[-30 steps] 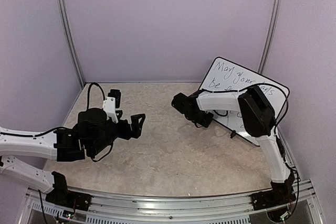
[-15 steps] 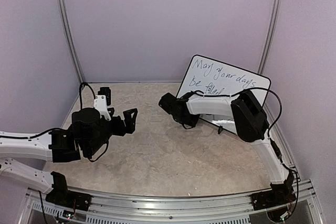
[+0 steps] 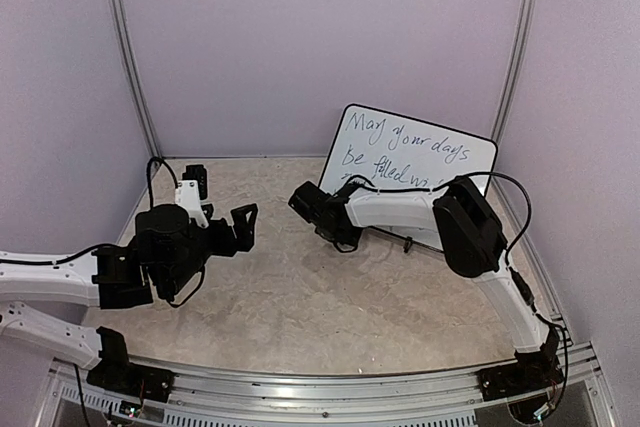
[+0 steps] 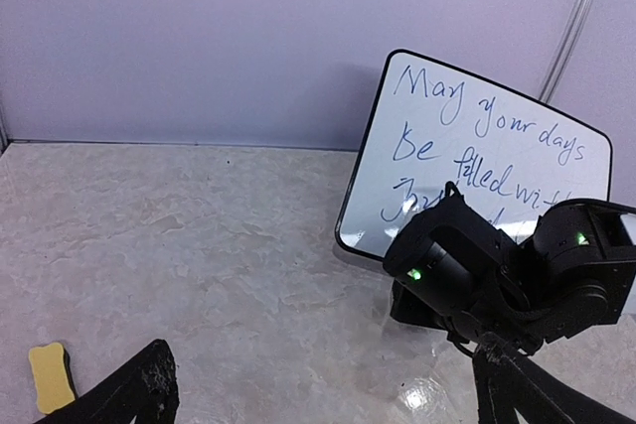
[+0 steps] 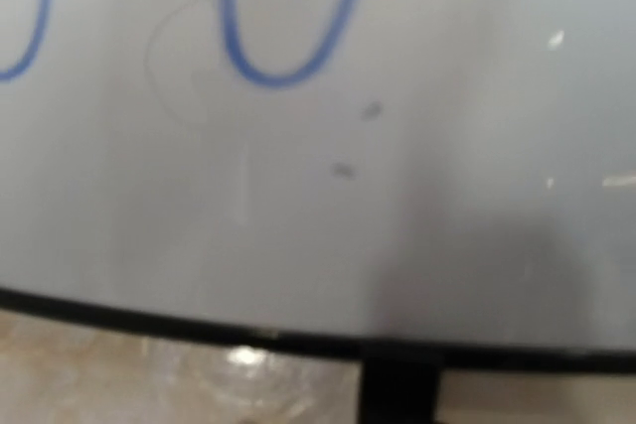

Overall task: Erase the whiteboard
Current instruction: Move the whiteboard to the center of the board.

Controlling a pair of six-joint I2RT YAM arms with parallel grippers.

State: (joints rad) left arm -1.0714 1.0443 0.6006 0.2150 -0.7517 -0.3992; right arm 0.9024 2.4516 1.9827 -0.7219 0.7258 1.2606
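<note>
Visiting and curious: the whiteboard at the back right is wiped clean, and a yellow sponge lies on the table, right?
Not clean: the whiteboard bears blue handwriting, as the left wrist view shows. The yellow sponge does lie on the table.

White whiteboard (image 3: 412,150), black frame, blue writing (image 4: 416,82)

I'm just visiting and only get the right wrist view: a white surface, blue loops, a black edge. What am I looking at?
Observer: A large white rectangular whiteboard with a thin black frame, standing at the back right of the beige table, with blue handwriting on it.
Operator: Anything to wipe it with?
Observer: Maybe: a small yellow block lies close to the left end effector.
Operator: Is that one holding anything?
Observer: No, its jaws stand open and empty.
</note>
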